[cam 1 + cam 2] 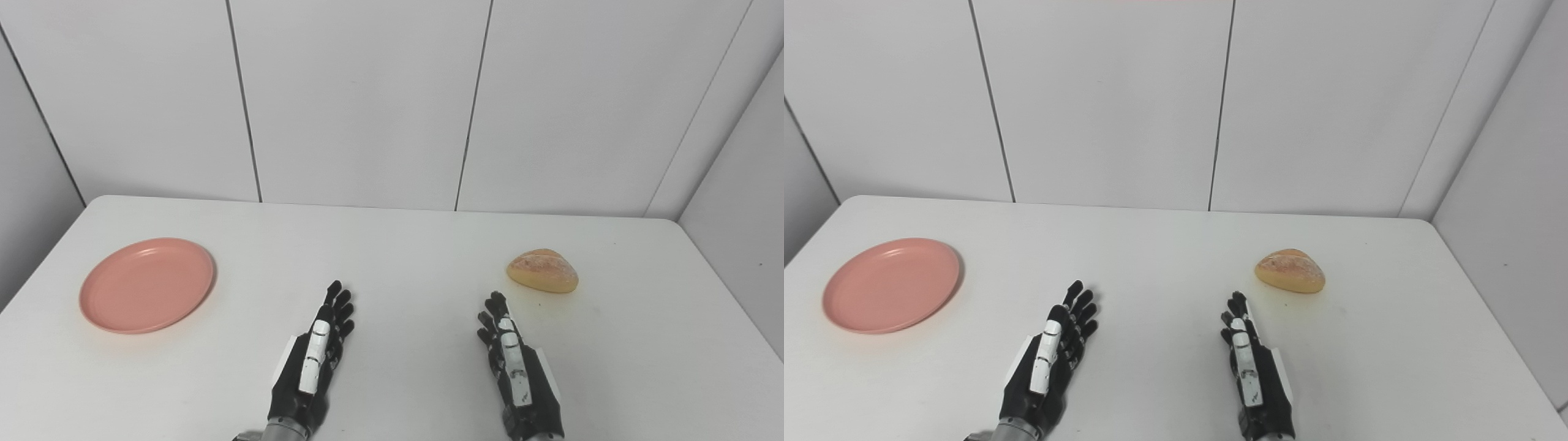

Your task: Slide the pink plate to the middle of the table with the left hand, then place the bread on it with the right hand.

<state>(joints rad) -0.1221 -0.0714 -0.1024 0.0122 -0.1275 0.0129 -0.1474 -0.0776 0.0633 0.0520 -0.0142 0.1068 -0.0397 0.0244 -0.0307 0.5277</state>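
On the white tabletop (404, 245), far left, lies the pink plate (147, 285). Left hand (315, 361) and right hand (511, 367) rest near the front, fingers extended, holding nothing. Bread (542, 271) sits just beyond the right hand.

No readable text, label, brand, number or sign shows on anything in either view.
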